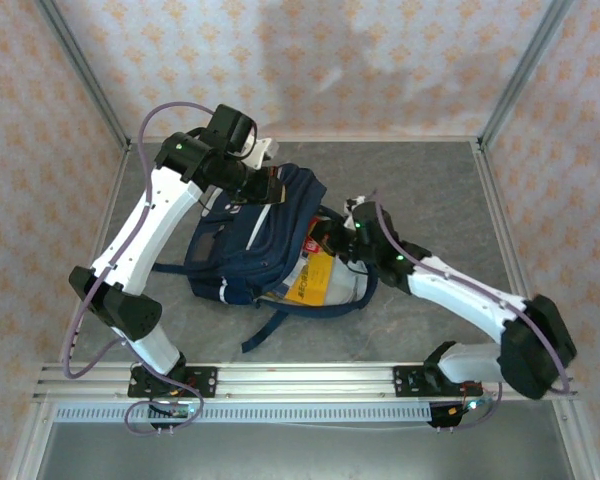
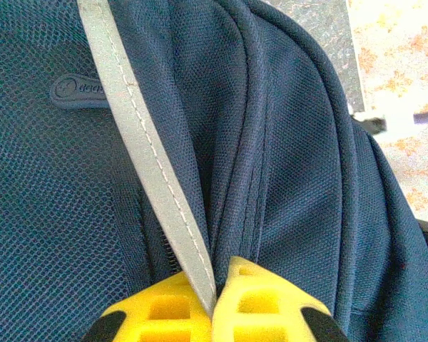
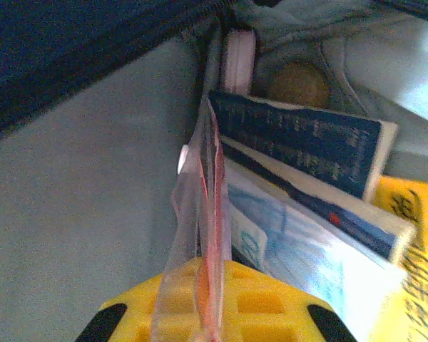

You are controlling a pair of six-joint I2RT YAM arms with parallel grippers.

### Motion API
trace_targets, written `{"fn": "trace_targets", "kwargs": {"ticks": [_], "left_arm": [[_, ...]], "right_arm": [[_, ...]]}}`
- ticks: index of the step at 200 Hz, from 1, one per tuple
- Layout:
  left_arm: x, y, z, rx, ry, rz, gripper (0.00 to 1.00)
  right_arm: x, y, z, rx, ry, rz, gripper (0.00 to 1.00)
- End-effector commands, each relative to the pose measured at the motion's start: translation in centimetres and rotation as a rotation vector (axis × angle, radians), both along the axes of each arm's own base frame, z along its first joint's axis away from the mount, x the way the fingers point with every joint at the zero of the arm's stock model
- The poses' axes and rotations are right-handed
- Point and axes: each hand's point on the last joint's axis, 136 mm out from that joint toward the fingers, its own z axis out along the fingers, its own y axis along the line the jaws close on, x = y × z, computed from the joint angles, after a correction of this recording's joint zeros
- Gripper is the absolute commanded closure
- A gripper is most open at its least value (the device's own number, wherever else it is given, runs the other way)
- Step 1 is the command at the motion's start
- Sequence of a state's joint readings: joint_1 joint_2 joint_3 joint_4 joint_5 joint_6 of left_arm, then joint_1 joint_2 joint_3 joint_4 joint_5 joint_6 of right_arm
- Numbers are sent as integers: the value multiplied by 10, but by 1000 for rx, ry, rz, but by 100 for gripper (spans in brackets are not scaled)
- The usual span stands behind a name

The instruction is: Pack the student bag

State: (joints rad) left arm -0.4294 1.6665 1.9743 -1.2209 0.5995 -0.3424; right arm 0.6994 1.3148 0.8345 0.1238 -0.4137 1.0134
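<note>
From above, you see the large navy-blue fabric student bag (image 1: 255, 235) lying in the middle of the grey table (image 1: 430, 190). Its open mouth faces the right arm, and a yellow printed book (image 1: 318, 278) shows in it. Your left gripper (image 1: 270, 192) sits at the bag's far top edge, and your right gripper (image 1: 332, 240) is at the mouth.

On your left wrist view, the yellow fingers (image 2: 164, 310) are pressed together, pinching the bag's pale grey reflective stripe (image 2: 146, 142).

On your right wrist view, the fingers are closed on a clear plastic pouch (image 3: 200, 214) with a reddish edge. It lies inside the light grey lining (image 3: 78, 199), just beside a dark blue book (image 3: 299, 142) and a light blue booklet (image 3: 307, 249).
</note>
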Motion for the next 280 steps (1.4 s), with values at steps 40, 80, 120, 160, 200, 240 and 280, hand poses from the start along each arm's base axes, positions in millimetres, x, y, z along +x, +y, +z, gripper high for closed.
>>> {"fn": "trace_targets", "kwargs": {"ticks": [40, 80, 120, 160, 200, 240, 280], "left_arm": [[-12, -25, 77, -272, -182, -100, 100], [3, -23, 69, -237, -171, -67, 100], [23, -2, 54, -173, -149, 32, 100], [36, 3, 46, -127, -141, 79, 100], [50, 16, 27, -41, -140, 156, 100], [61, 15, -2, -24, -109, 190, 96], [77, 8, -43, 4, -58, 186, 92]], "right_arm": [[75, 75, -7, 169, 16, -155, 100], [98, 108, -43, 137, 63, -145, 58], [76, 73, -23, -23, -24, -72, 28], [42, 32, -11, -149, -82, -13, 24], [24, -23, -13, -221, -70, -89, 23], [-3, -73, -7, -342, -79, -122, 26], [-59, -124, -4, -463, -60, -100, 31]]}}
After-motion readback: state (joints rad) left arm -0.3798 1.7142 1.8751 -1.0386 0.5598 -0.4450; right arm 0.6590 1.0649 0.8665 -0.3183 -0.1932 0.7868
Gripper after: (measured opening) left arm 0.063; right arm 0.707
